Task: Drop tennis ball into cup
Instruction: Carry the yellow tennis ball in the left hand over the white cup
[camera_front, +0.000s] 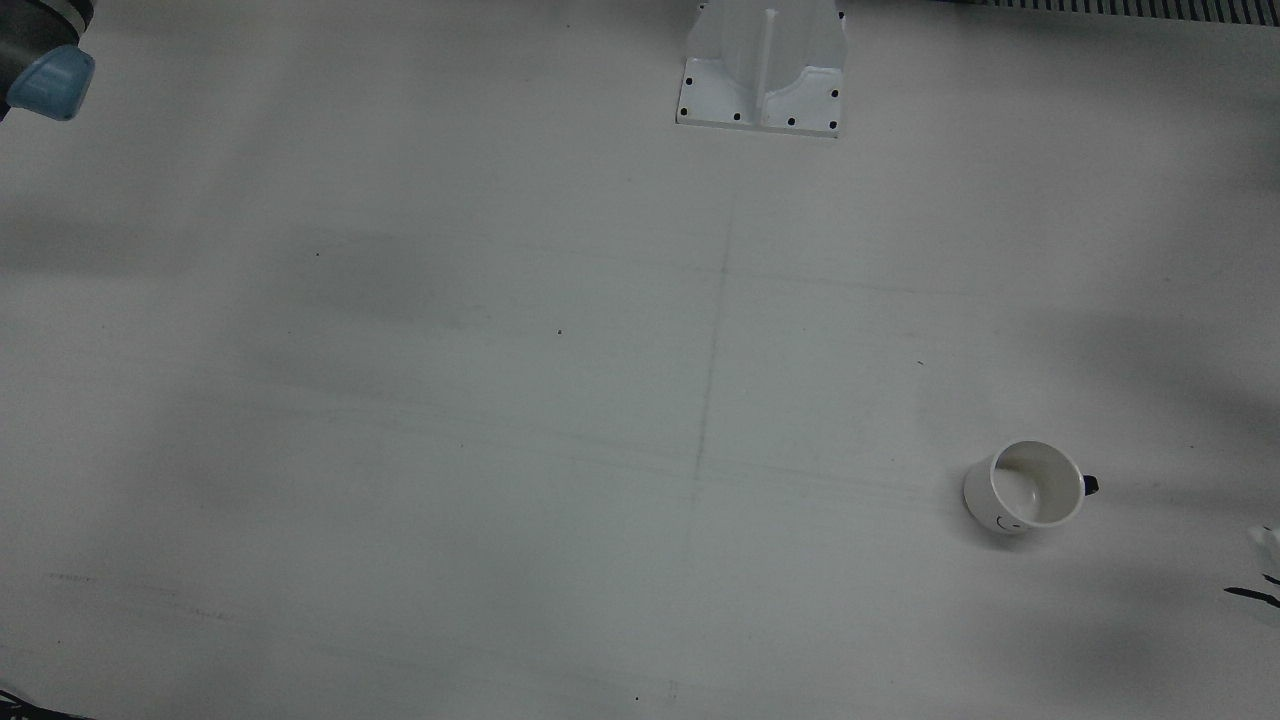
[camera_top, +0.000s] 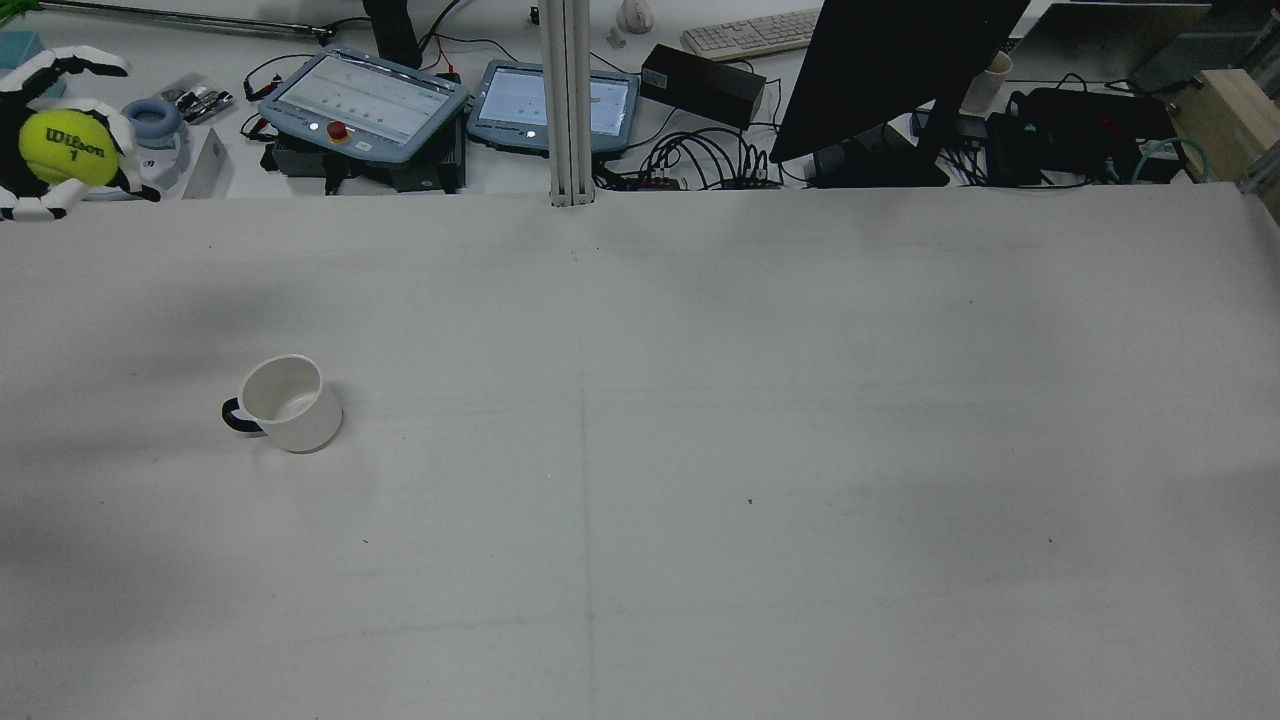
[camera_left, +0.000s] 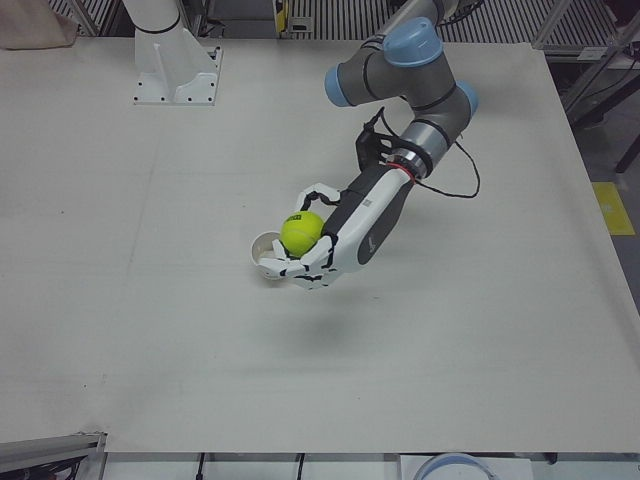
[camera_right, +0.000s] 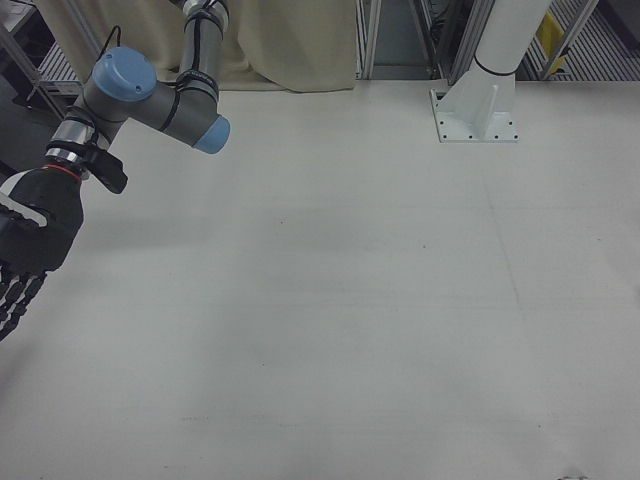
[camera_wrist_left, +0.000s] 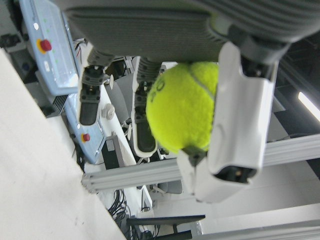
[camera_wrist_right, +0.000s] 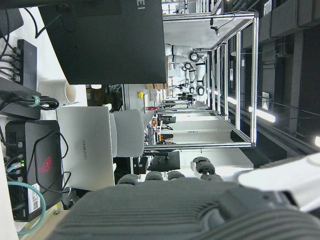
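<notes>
A: Gripping is shown: the tennis ball (camera_left: 301, 232) is enclosed by the left robot hand (camera_left: 318, 254), above the surface (camera_top: 700, 450).

B: If released off-centre, the cup (camera_top: 291, 402) rim may be struck; the right robot hand (camera_right: 28, 245) is seen empty, fingers extended.

Grey arm (camera_left: 420, 95) with blue joint caps; black-and-white left hand (camera_left: 325, 250).

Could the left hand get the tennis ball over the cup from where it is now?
Probably yes. The left hand holds the tennis ball in the air close to the cup, which stands upright and open on the table with nothing visible between them.
</notes>
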